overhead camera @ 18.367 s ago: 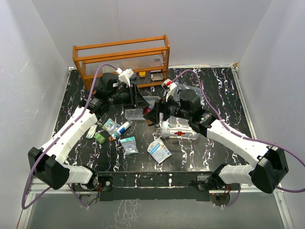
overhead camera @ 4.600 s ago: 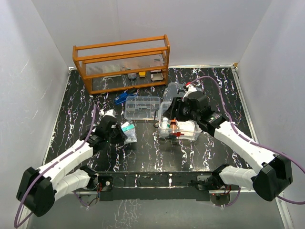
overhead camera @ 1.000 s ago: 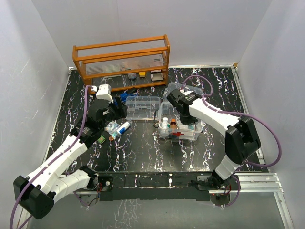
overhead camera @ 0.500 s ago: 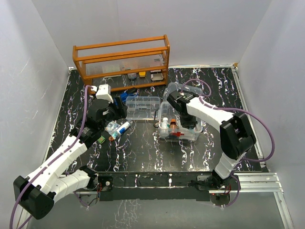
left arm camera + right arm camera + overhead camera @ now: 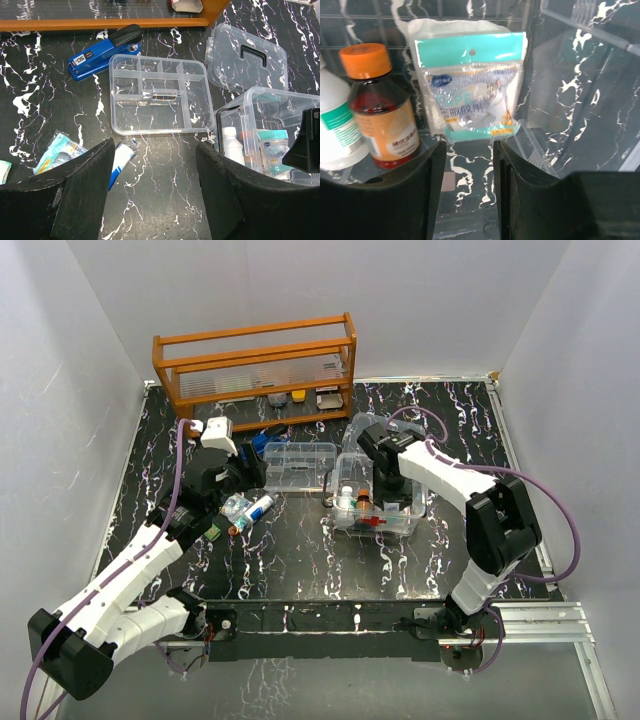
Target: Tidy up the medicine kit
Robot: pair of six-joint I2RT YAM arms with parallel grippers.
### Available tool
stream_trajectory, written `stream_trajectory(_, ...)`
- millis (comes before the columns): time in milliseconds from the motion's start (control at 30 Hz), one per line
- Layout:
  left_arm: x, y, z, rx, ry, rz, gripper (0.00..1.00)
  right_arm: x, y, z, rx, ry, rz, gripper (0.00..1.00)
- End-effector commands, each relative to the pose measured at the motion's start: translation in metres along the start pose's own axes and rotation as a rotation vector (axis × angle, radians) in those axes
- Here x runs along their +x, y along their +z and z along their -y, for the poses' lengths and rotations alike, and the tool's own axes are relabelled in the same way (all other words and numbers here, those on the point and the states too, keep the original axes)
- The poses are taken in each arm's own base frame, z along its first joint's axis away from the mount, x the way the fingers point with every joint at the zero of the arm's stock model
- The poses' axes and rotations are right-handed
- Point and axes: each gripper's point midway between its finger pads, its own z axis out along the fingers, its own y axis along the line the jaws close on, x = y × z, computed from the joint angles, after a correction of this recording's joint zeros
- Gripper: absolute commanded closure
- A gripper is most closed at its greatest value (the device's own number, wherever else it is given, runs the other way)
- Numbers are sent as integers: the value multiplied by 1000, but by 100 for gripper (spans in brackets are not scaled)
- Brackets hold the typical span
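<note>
Edges: white walls (image 5: 90,360) close in the tabletop (image 5: 330,565) on the left, far and right sides. An orange rack (image 5: 255,365) runs along the far edge.
Open room: a bare strip of tabletop lies between the things and the near edge.
Counts: one medicine kit box (image 5: 405,524), one tray insert (image 5: 150,119), one lid (image 5: 230,42) and one blue stapler (image 5: 102,54). The box holds two bottles, a white bottle (image 5: 335,132) and an orange-capped bottle (image 5: 382,122), and one teal packet (image 5: 472,85). Left of the tray lie one tube (image 5: 120,157) and some loose packets (image 5: 60,152), number unclear.
Kit: the box is clear with a red latch (image 5: 375,522) and sits lidless, right of centre. The divided tray lies flat just left of it. The lid, with its dark handle (image 5: 252,52), lies behind the box.
Left fingers (image 5: 85,195): spread wide with nothing between them, above the tabletop by the tray's near edge.
Right fingers (image 5: 520,200): inside the box, parted and gripping nothing. The teal packet lies flat just past their tips, beside the orange-capped bottle.
</note>
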Motion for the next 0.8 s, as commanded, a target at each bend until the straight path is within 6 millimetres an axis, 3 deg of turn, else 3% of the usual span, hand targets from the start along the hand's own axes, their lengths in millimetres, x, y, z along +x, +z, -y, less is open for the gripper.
stream_trajectory(0,-7,-4,-3,-12,-4,29,36,-18,-26,-16,-138,40,88,59)
stream_trajectory(300,10,5,-2,-16,4,-45,33,-42,-81,-32,-348,86,265,58)
stream_trajectory(567,52,25,-35,-229,56,-249,22,-56,-128,-40,-536,119,456,56)
stream_trajectory(667,70,30,-50,-292,8,-322,28,-57,-133,-40,-559,123,481,56)
stream_trajectory(767,85,32,-72,-368,-73,-377,41,-55,-134,-40,-577,123,488,56)
